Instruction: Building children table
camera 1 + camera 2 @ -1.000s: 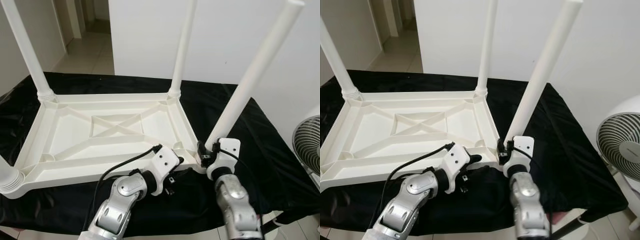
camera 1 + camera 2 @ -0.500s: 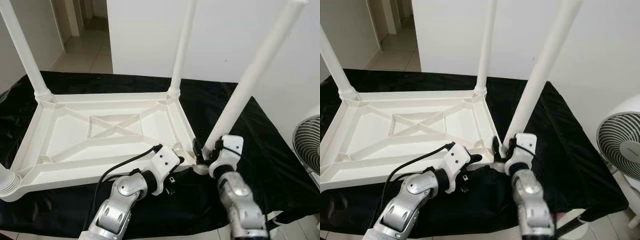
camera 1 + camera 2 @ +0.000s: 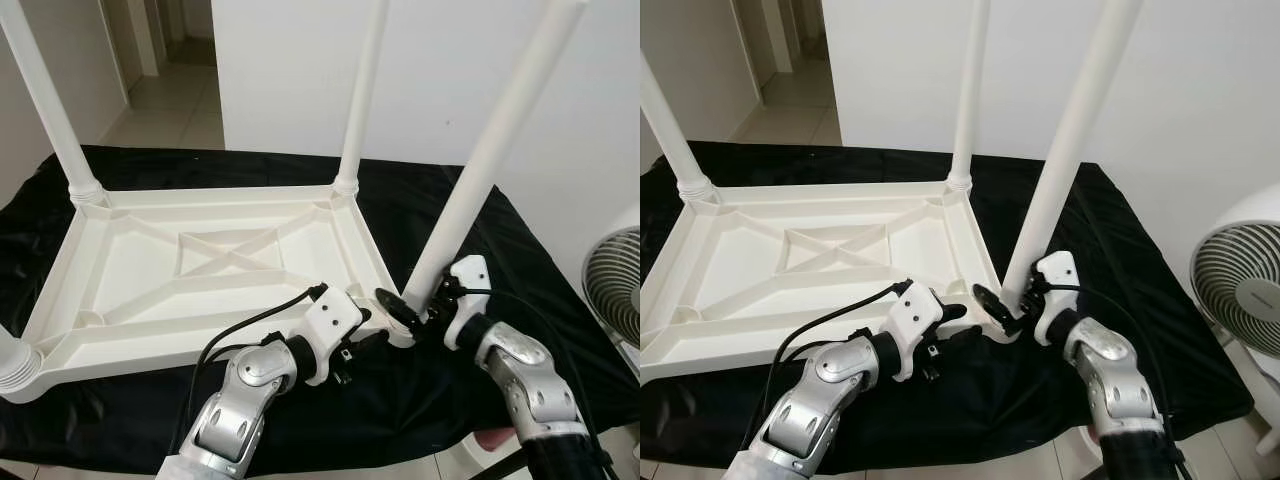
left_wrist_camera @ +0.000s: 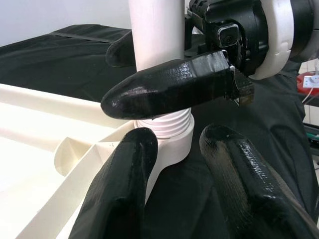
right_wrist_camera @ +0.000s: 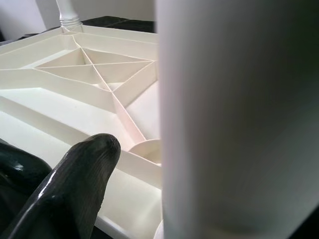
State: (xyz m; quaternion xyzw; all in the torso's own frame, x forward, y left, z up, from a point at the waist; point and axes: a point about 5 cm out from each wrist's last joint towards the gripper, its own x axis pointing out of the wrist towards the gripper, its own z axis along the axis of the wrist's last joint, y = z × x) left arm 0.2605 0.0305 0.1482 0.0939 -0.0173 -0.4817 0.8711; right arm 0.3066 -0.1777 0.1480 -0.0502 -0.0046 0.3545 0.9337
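Now, step: seating the near-right leg [image 3: 480, 180] in its corner socket [image 4: 167, 137] of the upturned tabletop [image 3: 200, 280], on the worktop's [image 3: 560, 330] black cloth.
Right gripper [image 3: 408, 312]: fingers open round the leg's base.
Left gripper [image 4: 192, 164]: fingers parted, empty, beside the socket.
Doing it well: keep the leg upright, turn evenly so threads don't cross.
Hidden: thread depth; near-left leg [image 3: 15, 360] is cut off.

Home interior, plain white walls [image 3: 300, 70], tiled floor [image 3: 180, 110] w/ hallway opening behind, worktop draped in black cloth [image 3: 480, 250], white pedestal fan [image 3: 1240, 290] at robot's right, upturned white plastic kids' table [image 3: 200, 270] on the cloth
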